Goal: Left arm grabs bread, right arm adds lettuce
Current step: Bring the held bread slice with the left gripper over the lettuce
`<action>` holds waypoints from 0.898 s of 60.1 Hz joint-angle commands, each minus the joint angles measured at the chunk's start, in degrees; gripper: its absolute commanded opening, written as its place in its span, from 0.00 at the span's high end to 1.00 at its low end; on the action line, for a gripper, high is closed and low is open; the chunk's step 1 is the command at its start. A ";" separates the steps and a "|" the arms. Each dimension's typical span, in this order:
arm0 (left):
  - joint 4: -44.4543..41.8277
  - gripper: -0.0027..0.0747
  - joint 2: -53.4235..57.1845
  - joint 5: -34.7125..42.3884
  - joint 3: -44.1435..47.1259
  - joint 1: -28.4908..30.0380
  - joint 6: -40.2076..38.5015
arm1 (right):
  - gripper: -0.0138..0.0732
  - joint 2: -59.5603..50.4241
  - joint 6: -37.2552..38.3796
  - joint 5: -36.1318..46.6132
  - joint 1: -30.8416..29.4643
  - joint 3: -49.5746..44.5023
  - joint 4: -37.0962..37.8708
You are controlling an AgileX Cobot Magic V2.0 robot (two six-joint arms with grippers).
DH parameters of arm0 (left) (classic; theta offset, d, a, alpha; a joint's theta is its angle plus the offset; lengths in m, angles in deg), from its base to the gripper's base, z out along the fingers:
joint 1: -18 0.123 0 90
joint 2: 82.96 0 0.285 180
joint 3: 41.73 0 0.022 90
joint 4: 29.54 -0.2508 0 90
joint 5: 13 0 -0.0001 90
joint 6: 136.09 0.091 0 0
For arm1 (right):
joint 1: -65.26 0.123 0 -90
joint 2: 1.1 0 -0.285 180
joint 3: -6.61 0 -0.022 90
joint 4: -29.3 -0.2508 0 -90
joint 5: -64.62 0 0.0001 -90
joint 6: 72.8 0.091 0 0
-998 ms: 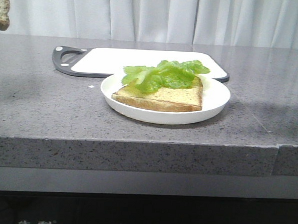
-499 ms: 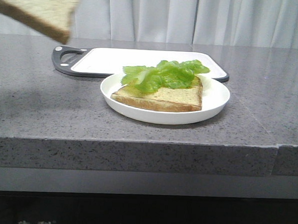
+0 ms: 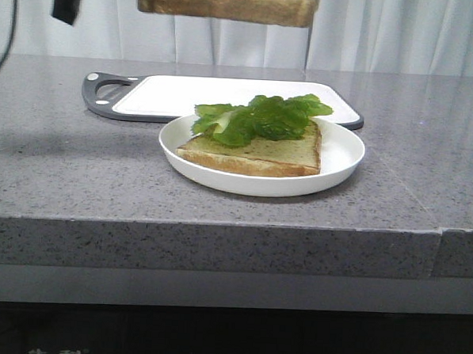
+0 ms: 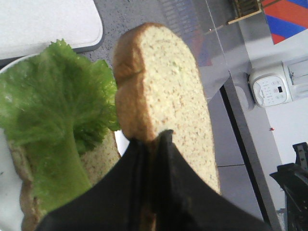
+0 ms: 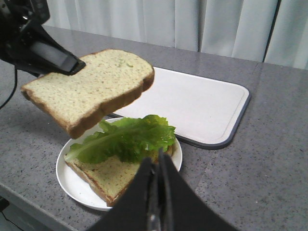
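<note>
My left gripper point(image 4: 154, 142) is shut on the edge of the thick tan speckled bread point(image 4: 168, 91). It holds the slice in the air, roughly flat, above the white plate point(image 3: 340, 163). In the front view the bread point(image 3: 226, 2) hangs at the top edge, with the left arm point(image 3: 69, 0) beside it. The ruffled green lettuce point(image 3: 259, 116) lies on a thinner slice point(image 3: 261, 153) on the plate. My right gripper point(image 5: 156, 161) is shut and empty, held back away from the plate. It is out of the front view.
A white cutting board with a dark rim point(image 3: 225, 93) lies just behind the plate on the grey counter. The counter's front edge point(image 3: 218, 224) runs close to the plate. White curtains hang behind. A black cable point(image 3: 6, 30) trails at the far left.
The left arm has carried the bread rightward from the upper left corner to above the plate, and the slice has levelled out. Plate, lettuce and lower slice have not moved.
</note>
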 commanded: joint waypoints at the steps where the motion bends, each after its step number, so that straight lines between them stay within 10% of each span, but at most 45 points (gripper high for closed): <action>1: 5.84 0.99 -0.71 -2.31 -4.17 -1.13 0.58 | 0.91 -0.09 -0.11 4.35 -0.31 1.57 0.50; 54: -1.35 0.93 -9.29 -0.08 -9.19 -4.46 0.46 | 0.91 -0.09 -0.11 4.53 -0.31 1.57 0.50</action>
